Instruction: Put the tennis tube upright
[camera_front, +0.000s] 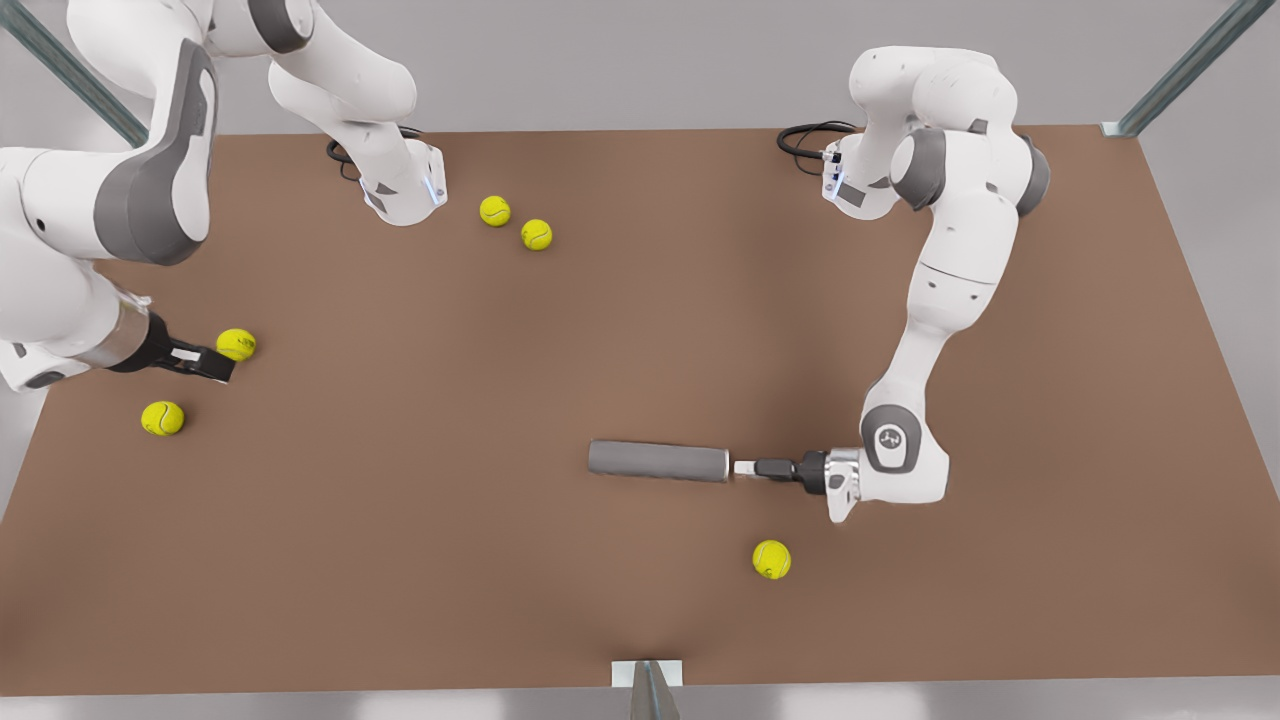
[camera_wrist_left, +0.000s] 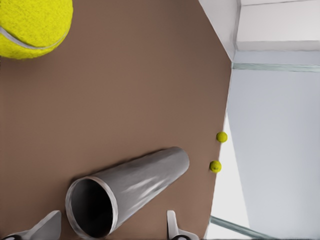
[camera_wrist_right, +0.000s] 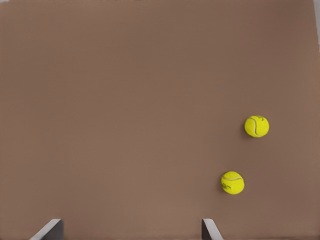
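The front view shows the plain matte grey hollow cylinder with a thin lighter rim, the tennis tube (camera_front: 658, 461), lying on its side on the brown table (camera_front: 640, 330), a little right of centre and towards the near edge. Its long axis runs left to right, so the task is judged not yet done.

The left end effector (camera_front: 742, 467) is held level with the table at the tube's right end, touching or just short of the rim. In the left wrist view its two pale fingertips (camera_wrist_left: 172, 225) are spread apart on either side of the open mouth of the tube (camera_wrist_left: 127, 195), with nothing between them yet. This low, end-on pose is judged to be chosen so that the rim can be caught and the tube tipped up about its far end.

The right end effector (camera_front: 208, 366) waits at the front view's left edge, beside a small yellow-green tennis ball (camera_front: 236, 344), well apart from the tube. Its fingers (camera_wrist_right: 210, 230) are seen parted and empty in the right wrist view, kept clear of the working arm.

Another ball (camera_front: 771, 559) lies near the tube, on its near side, and could be knocked as the arm swings.
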